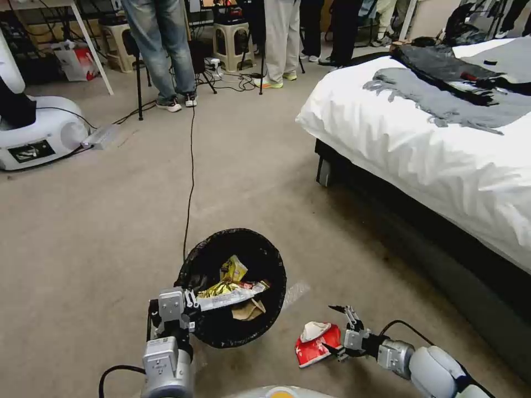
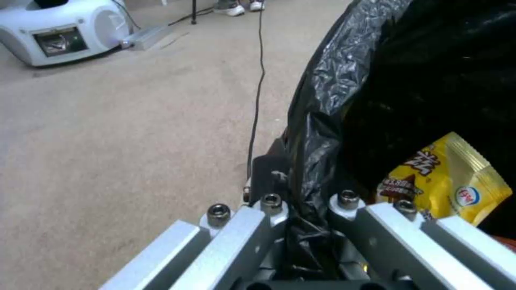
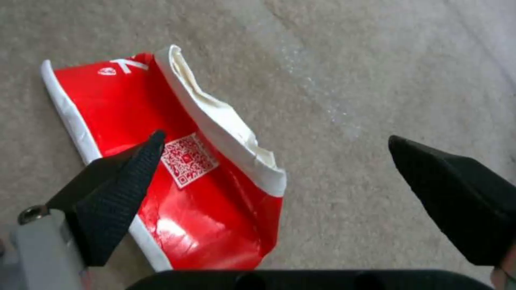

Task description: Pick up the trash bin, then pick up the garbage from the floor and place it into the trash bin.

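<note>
**Low on my right: red wrapper lined up, jaws not yet around it**

Head view: my right gripper [image 1: 338, 329] sits just above the beige-grey short-pile carpet floor [image 1: 99, 221], jaws apart. The flattened red-and-white glossy paper wrapper [image 1: 315, 342] lies just beyond the tips, toward my left side; whether a tip touches it, I can't tell. My left gripper [image 1: 185, 304] is clamped on the near rim of the small round bin lined with a crinkly black bag [image 1: 271, 260]. The bin looks tipped, mouth toward the camera, with yellow wrappers and brown paper inside. Right arm is clearly the nearer one to the wrapper.

Left wrist view: jaws pinch the black liner at the rim. A yellow snack packet [image 2: 451, 181] lies inside, close to the grip.

Right wrist view: this settles what the head camera leaves vague. The wrapper's long axis runs slantwise across the jaw opening, and only one black fingertip [image 3: 134, 169] overlaps it. The other tip hangs over bare carpet, well clear. I'd judge the grip needs shifting toward that first finger.
</note>
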